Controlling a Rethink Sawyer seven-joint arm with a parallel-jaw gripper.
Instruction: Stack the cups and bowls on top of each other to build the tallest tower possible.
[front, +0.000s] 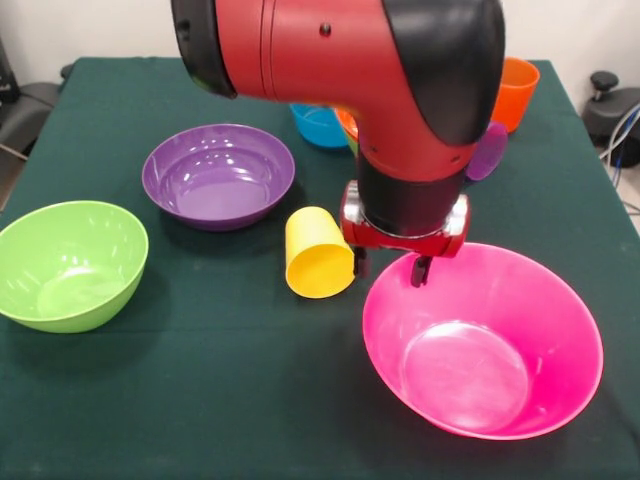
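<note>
My gripper (390, 268) hangs open at the far left rim of the huge pink bowl (560, 330). One finger (421, 270) shows over the bowl's inside and the other (358, 262) is outside it, next to the yellow cup (318, 252). The yellow cup lies on its side, mouth toward the camera. A purple bowl (218, 175) and a green bowl (70, 265) stand upright on the left. Behind the arm show part of a small blue bowl (318, 125), a sliver of an orange bowl (346, 122), a purple cup (488, 152) and an orange cup (516, 92). No stacked tower shows.
The red and black arm (350, 60) fills the top middle and hides what lies behind it. The dark green tablecloth (200, 400) covers the table. Its far corners and the dark equipment beyond them show at both sides.
</note>
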